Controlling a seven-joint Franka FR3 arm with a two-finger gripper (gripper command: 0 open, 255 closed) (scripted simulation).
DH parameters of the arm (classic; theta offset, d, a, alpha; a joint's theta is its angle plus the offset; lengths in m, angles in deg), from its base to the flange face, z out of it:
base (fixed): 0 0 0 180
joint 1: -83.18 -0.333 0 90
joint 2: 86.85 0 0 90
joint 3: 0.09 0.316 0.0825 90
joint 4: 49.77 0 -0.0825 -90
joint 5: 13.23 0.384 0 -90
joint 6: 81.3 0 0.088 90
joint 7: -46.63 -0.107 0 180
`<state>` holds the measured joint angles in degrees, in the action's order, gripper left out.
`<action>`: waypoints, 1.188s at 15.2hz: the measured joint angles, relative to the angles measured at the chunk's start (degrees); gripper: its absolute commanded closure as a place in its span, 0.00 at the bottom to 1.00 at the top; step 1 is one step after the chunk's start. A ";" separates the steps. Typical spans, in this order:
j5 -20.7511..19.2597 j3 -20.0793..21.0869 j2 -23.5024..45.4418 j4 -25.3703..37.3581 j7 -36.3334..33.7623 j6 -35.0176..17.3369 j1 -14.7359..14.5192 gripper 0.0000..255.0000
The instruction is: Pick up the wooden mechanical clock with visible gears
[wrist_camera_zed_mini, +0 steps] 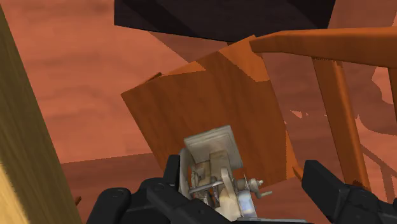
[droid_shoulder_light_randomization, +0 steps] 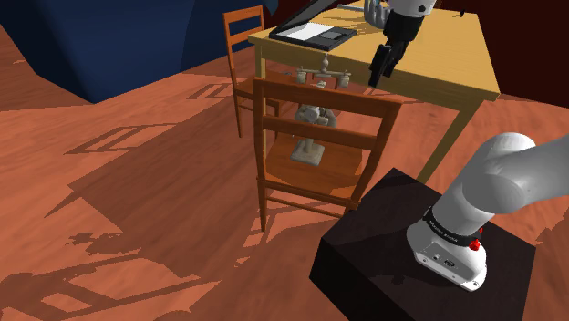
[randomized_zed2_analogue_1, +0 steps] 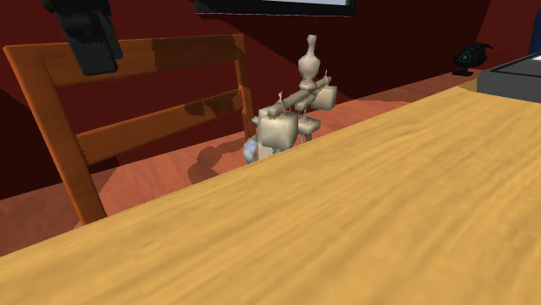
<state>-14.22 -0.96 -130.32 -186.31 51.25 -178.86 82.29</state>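
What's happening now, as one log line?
phase: pre-grasp | clock: upright on chair seat | pincer: open, beside its top | held: no

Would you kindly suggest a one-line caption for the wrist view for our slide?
Open gripper poised beside the top of the pale clock standing on the wooden chair seat.

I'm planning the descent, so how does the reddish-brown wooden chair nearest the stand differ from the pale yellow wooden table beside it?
Colour: the reddish-brown wooden chair is darker than the pale yellow wooden table. Height: the chair's seat lies lower than the table's top. Load: the chair carries the beige mechanical clock on its seat; the table carries a flat black-and-white device. Both show wood grain.
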 measured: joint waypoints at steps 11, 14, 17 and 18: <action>6.72 11.80 17.76 8.04 -40.02 -10.08 8.46 0.00; 6.79 13.98 24.43 12.20 -52.71 -12.86 11.43 0.00; 6.29 15.37 30.09 16.27 -64.17 -14.67 13.64 0.00; 6.28 15.59 30.60 16.12 -65.75 -15.36 13.79 0.00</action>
<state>-7.94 14.62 -99.72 -170.19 -14.50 -194.21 96.09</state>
